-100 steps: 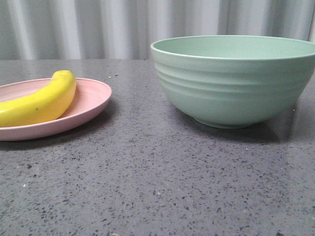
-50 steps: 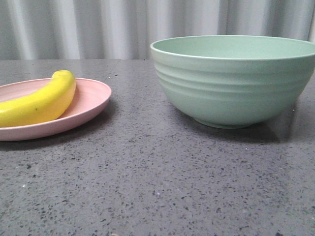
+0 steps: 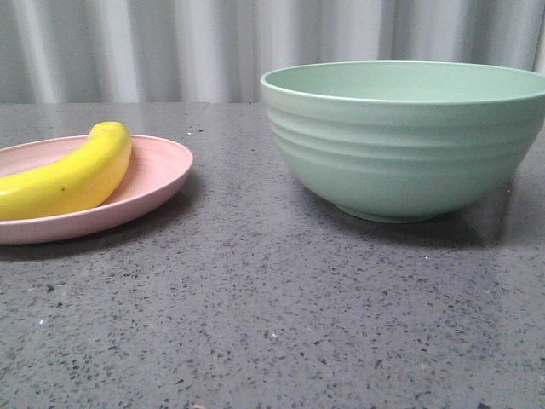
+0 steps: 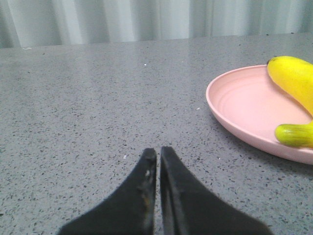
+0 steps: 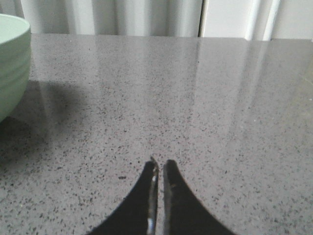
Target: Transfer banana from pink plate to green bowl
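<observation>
The yellow banana [image 3: 72, 175] lies on the pink plate [image 3: 157, 175] at the left of the front view. The mint-green ridged bowl [image 3: 404, 141] stands at the right, empty as far as its inside shows. Neither gripper shows in the front view. In the left wrist view my left gripper [image 4: 158, 152] is shut and empty over bare table, apart from the plate [image 4: 239, 110] and the banana [image 4: 293, 78]. In the right wrist view my right gripper [image 5: 161, 164] is shut and empty, with the bowl's side [image 5: 12, 68] some way off.
The grey speckled table [image 3: 255, 307] runs back to a pale curtain [image 3: 196, 47]. A bare stretch of table lies between plate and bowl.
</observation>
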Motion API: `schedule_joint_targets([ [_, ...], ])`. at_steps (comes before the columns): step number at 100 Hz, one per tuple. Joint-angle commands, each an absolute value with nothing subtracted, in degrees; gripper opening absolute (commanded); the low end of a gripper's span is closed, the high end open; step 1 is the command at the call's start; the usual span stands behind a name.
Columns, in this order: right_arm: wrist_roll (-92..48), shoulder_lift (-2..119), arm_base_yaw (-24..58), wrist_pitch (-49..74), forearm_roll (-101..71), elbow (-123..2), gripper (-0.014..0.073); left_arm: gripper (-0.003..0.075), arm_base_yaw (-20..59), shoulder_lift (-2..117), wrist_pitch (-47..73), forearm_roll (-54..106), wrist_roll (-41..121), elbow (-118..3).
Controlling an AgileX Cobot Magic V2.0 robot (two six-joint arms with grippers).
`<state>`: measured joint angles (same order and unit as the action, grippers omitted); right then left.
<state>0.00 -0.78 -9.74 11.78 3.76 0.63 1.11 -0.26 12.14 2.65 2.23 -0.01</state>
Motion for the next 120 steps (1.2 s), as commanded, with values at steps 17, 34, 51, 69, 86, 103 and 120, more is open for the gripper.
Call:
schedule_joint_targets([
  [17,-0.5,-1.8,-10.1,5.5,4.7,1.7,-0.0064,-0.0020,1.5,-1.9,6.9,3.0,1.9,0.6],
  [34,-0.5,-1.8,-10.1,5.5,4.6,1.7,-0.0064,-0.0020,1.5,-1.9,6.8,3.0,1.9,0.6],
  [51,-0.5,-1.8,-10.1,5.5,4.3,1.7,-0.0064,-0.0020,1.5,-1.9,6.6,3.0,1.9,0.6],
  [69,-0.5,-1.8,-10.1,5.5,4.2,1.7,-0.0064,-0.0020,1.5,-1.9,5.8,3.0,1.9,0.6],
  [86,-0.5,-1.8,-10.1,5.2,3.8,1.7,-0.0064,-0.0020,1.5,-1.9,4.8,3.3,1.9,0.6],
  [103,-0.5,-1.8,-9.9,5.2,1.0,1.3,-0.0064,-0.0020,1.5,-1.9,2.5,10.8,1.9,0.0],
  [120,-0.5,0.8,-9.9,6.9,-1.2,-1.6,-0.0064,-0.0020,1.5,0.1,7.2,12.5,1.9,-2.8],
])
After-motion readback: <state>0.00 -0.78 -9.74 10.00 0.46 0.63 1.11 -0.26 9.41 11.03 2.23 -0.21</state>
